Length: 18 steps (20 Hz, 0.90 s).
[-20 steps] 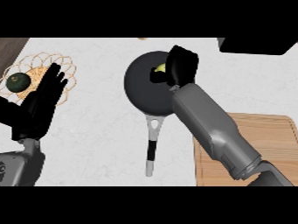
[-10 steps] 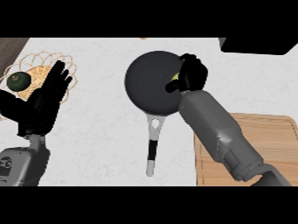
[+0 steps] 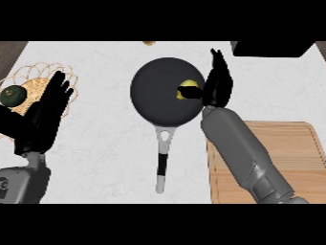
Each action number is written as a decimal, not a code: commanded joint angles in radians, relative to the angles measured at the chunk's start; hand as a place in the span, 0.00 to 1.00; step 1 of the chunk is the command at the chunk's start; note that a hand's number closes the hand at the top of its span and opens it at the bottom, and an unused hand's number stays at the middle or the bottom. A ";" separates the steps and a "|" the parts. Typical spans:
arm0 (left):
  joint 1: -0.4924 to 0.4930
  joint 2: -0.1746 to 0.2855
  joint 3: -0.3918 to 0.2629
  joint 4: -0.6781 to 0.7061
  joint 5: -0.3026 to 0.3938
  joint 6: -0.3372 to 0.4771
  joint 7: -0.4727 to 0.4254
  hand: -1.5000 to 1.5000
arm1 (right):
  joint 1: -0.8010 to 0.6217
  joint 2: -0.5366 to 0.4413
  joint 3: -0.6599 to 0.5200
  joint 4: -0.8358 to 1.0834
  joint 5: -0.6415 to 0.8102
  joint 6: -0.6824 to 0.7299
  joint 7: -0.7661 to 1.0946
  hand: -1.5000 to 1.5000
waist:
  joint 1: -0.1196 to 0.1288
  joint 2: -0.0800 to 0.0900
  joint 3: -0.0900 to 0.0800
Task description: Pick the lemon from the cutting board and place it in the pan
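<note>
grey cylindrical forearms (image 3: 239,148), black left hand (image 3: 42,115), black right hand (image 3: 218,88)

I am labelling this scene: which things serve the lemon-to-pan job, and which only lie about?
Job: small yellow lemon, round black pan, wooden cutting board, right hand.
Lying about: wire basket holding a dark green fruit, black box, resting left hand.

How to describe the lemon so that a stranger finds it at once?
Start at the black pan in the middle of the white counter. The lemon is inside it near the right rim, just beside the right hand. It is the only small yellow thing in the pan; the round fruit in the wire basket at the left is dark green.
</note>
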 commanded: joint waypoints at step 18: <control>0.071 -0.002 0.043 -0.072 -0.009 -0.035 0.019 0.50 | 0.864 -0.097 0.089 -1.055 -0.270 0.220 -0.319 0.00 | -0.030 -0.008 -0.002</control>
